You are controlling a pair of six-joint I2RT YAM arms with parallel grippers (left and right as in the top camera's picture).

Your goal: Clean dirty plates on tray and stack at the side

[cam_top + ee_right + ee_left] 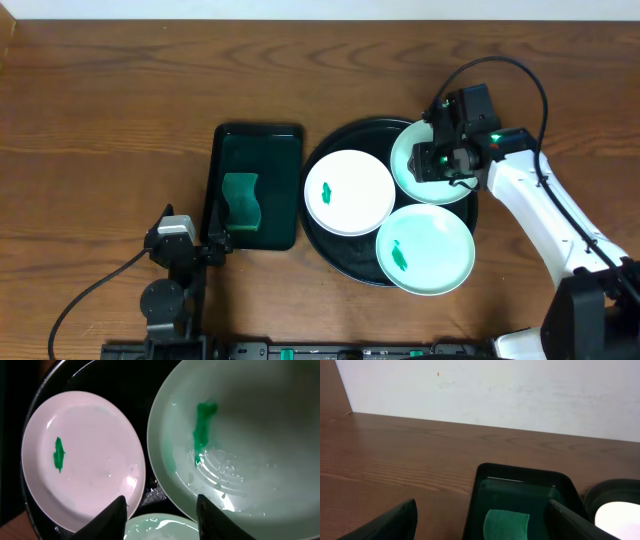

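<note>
- You have three round shallow plates: one white plate (349,192) and two pale mint-green plates, one near (425,248) and one far right (403,165).
- You have two trays: one large round black tray (345,252) and one smaller rectangular black tray (272,165) to its left.
- You have one green sponge (241,202).
- You have two arms: one black left arm (172,245) and one white right arm (535,205).

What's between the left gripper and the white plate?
The rectangular tray with a green sponge in it lies between the left gripper and the white plate, clearest in the overhead view.
</note>
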